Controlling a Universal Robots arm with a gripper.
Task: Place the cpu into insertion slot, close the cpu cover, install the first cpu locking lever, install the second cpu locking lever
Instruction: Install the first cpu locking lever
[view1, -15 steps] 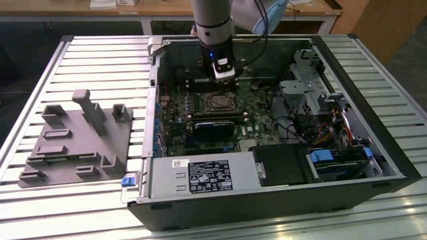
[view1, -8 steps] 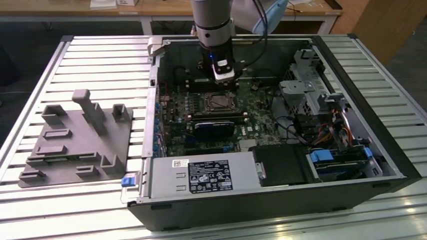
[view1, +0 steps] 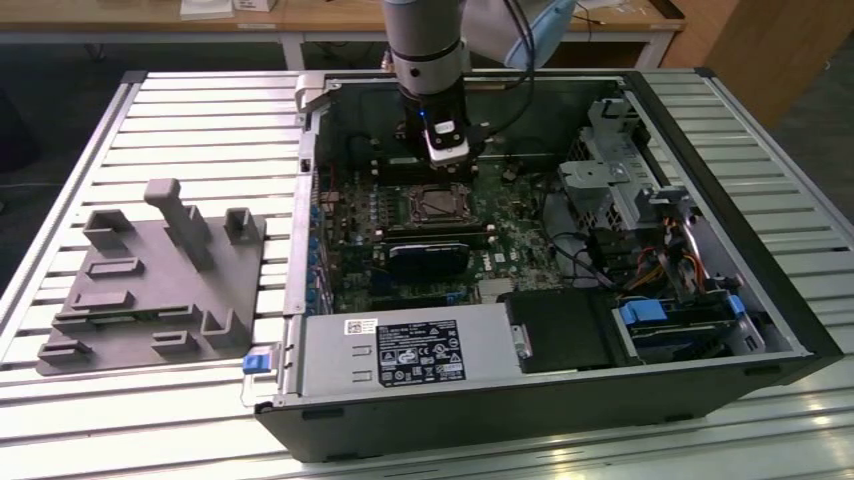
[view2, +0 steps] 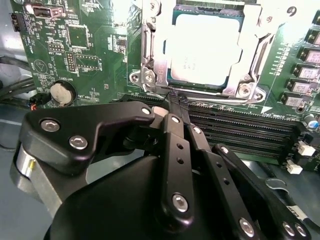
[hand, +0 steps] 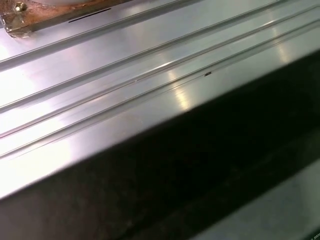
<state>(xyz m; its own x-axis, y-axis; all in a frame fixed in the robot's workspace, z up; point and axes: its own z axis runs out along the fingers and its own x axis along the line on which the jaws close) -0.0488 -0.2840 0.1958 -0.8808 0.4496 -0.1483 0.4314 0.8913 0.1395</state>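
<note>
A grey moulded fixture block (view1: 154, 290) sits on the slatted aluminium table (view1: 200, 120), to the exterior view's left of the open black computer case (view1: 534, 425). A silver metal box (view1: 400, 352) occupies the case's near side.

A ribbed aluminium table (view1: 200, 120) stands before a wooden workbench (view1: 120, 15), above dark floor (view1: 20, 180).

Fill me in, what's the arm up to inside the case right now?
The arm reaches into the open case. The cpu sits in the slot with the cover down around it. The gripper, jaws together, has its tip at the slot's edge by a thin lever wire; whether it grips the wire is unclear.
</note>
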